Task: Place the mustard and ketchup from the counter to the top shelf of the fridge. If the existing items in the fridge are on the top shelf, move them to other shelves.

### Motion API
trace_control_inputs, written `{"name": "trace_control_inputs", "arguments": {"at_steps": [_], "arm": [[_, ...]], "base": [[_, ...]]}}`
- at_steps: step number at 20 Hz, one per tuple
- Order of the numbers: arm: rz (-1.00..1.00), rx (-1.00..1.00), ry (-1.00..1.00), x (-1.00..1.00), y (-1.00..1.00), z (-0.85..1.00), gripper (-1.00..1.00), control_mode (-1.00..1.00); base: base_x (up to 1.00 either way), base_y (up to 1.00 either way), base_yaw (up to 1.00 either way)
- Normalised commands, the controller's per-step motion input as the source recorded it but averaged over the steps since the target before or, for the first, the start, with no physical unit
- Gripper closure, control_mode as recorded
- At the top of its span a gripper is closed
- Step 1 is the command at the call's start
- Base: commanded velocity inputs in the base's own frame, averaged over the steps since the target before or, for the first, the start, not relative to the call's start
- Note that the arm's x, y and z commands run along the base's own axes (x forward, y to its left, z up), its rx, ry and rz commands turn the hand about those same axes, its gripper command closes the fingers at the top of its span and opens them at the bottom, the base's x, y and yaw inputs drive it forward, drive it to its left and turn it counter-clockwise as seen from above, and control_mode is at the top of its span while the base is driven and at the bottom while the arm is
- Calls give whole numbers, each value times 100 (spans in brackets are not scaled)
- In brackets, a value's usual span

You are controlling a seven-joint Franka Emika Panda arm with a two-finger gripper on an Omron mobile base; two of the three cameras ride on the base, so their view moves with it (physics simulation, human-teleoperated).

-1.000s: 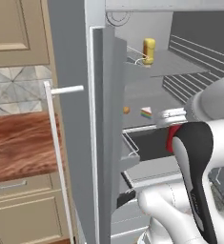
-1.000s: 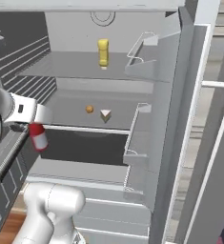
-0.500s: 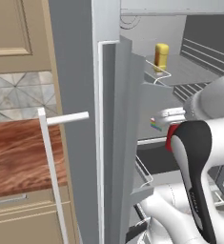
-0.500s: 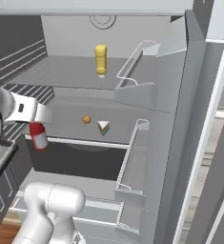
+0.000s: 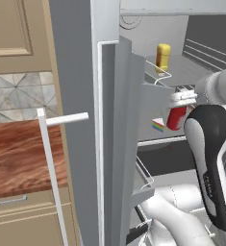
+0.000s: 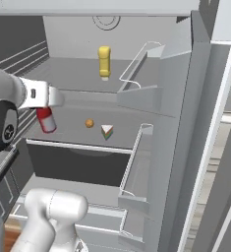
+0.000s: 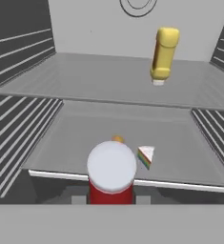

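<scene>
My gripper (image 6: 44, 106) is shut on the ketchup (image 6: 46, 120), a slim red bottle whose white cap (image 7: 112, 166) fills the lower middle of the hand view. I hold it upright in front of the open fridge (image 6: 186, 98), level with the middle shelf's front edge. The yellow mustard (image 7: 164, 54) stands on the top shelf (image 7: 99, 81), towards the back right. On the shelf below lie the rainbow cake wedge (image 7: 146, 156) and, left of it, the small orange ball (image 7: 117, 139). The wood counter (image 5: 18, 158) is at the left.
The open fridge door (image 5: 114, 120) with its wire-edged bins (image 5: 155, 91) stands close on the left, its white bar handle (image 5: 49, 158) outside. A second door with bins (image 6: 141, 162) is at the right. Ribbed side walls (image 7: 18, 52) flank the shelves; a dark drawer (image 6: 77, 165) lies beneath.
The whole picture has shifted: the base has driven closer to the fridge, and the interior looms larger. The ketchup stays in my shut gripper, now nearer the shelves.
</scene>
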Motion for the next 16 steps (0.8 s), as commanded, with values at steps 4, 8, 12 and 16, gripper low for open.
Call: {"name": "trace_control_inputs", "arguments": {"at_steps": [4,8,12,16], "arm": [[0,-2,-19,69,3,55,100,-100],[0,0,-7,69,6,47,100,-100],[0,0,0,72,12,8,100,-100],[0,0,-2,64,26,0,100,-100]], "base": [[0,0,0],[0,0,0],[0,0,0],[0,0,0]]}}
